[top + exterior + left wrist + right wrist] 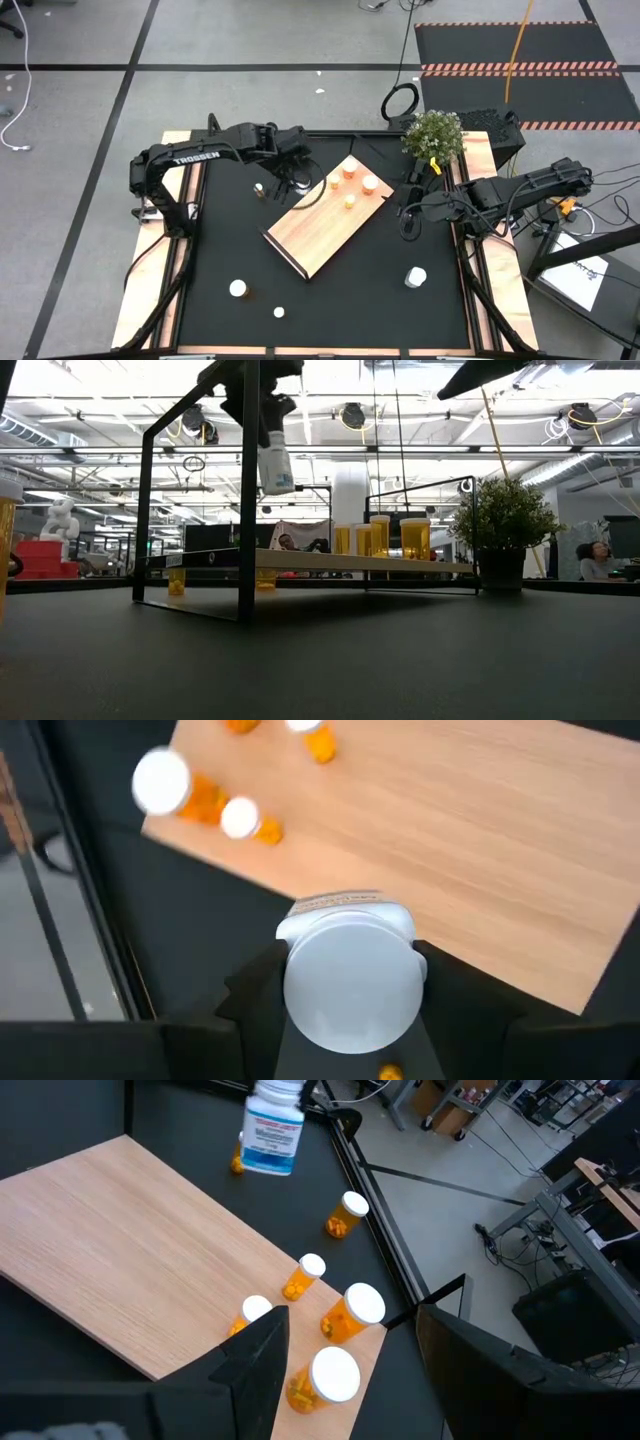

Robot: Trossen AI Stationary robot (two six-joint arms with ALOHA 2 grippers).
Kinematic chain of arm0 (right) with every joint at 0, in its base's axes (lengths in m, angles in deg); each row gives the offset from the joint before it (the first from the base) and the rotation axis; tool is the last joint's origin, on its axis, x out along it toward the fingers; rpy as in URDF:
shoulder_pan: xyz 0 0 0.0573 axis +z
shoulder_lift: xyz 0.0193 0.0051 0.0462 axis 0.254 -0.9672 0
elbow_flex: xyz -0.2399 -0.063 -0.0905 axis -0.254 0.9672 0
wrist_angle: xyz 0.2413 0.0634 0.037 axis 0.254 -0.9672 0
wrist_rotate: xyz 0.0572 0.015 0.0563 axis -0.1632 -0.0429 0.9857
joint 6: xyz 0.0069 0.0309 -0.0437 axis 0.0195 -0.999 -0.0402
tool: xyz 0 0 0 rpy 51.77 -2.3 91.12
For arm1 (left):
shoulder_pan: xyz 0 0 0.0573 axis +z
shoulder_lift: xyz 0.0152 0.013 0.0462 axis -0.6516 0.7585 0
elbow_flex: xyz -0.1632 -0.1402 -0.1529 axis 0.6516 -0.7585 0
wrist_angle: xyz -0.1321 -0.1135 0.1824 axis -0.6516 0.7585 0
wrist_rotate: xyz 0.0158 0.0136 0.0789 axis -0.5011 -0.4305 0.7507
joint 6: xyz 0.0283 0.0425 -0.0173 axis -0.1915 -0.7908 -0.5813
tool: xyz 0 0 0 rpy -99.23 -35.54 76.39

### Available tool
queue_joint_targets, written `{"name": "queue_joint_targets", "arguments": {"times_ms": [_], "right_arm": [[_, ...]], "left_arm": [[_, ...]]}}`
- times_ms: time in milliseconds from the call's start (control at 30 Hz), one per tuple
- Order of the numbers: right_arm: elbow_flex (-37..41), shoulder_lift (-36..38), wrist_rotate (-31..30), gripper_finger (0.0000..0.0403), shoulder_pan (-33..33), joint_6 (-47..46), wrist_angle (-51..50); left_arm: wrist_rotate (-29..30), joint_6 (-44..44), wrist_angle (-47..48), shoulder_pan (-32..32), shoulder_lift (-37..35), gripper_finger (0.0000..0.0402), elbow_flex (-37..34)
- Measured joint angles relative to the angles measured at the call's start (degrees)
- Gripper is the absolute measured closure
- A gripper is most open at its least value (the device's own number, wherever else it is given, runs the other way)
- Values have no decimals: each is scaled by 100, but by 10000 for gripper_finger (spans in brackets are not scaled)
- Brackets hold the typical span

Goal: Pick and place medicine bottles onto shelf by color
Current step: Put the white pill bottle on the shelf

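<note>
Left gripper [350, 1010] grips a white bottle [350, 975], carried in the air over the shelf's [325, 235] long edge nearest the counter's far-left corner. Step in hand: placing. Four orange bottles [350, 172] crowd the shelf's far end; next move calls for setting white well apart. Right gripper [350, 1370] waits, jaws open and empty, beside that end.
</note>
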Motion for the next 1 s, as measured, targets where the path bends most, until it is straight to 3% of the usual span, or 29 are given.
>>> {"name": "queue_joint_targets", "arguments": {"times_ms": [600,1000], "right_arm": [[2,1,-2,188,0,131,-27],[7,0,-1,188,0,118,-145]], "left_arm": [[-240,-2325,-552,-249,517,207,4],[-94,-2818,-564,-257,1433,207,0]]}}
